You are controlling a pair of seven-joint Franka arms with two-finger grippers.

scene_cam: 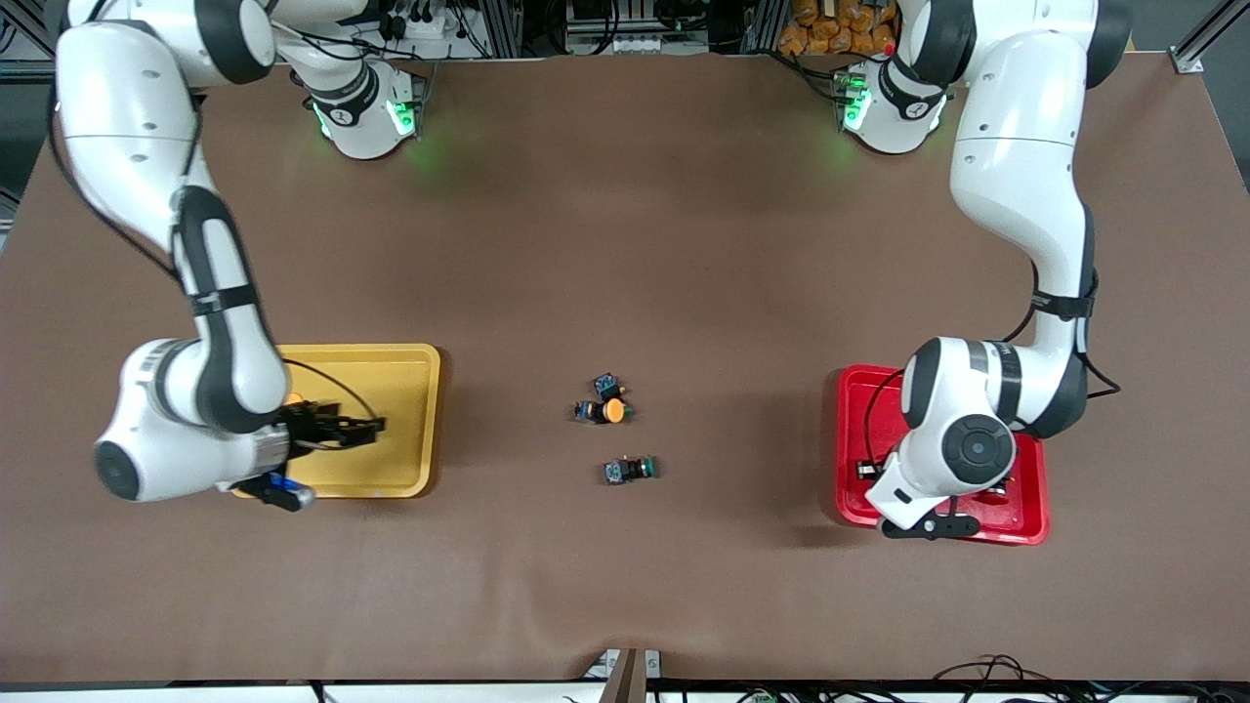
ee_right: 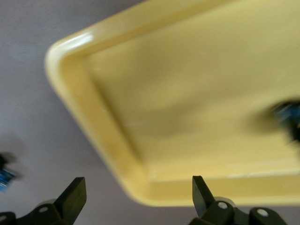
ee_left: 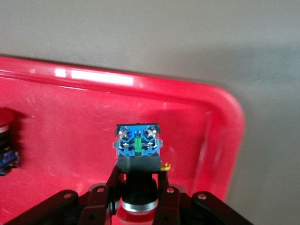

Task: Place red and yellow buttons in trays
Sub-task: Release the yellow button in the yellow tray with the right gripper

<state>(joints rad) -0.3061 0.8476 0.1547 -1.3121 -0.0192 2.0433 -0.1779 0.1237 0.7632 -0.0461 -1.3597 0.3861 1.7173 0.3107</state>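
Observation:
My left gripper (ee_left: 139, 173) is shut on a red button (ee_left: 138, 147) with a black-and-blue body, low over the red tray (ee_left: 197, 101), near a corner. A second red button (ee_left: 4, 140) lies in that tray. In the front view the left wrist hides gripper and button over the red tray (scene_cam: 1025, 522). My right gripper (scene_cam: 366, 427) is open and empty over the yellow tray (scene_cam: 400, 381); in the right wrist view (ee_right: 137, 180) it is over a tray corner. A yellow button (scene_cam: 293, 398) lies in the yellow tray. Another yellow button (scene_cam: 613, 411) lies mid-table.
Two more switches lie mid-table: one (scene_cam: 605, 384) touches the yellow button, and a green-capped one (scene_cam: 630, 470) is nearer the front camera. The brown table cover (scene_cam: 625, 244) is smooth near the front edge.

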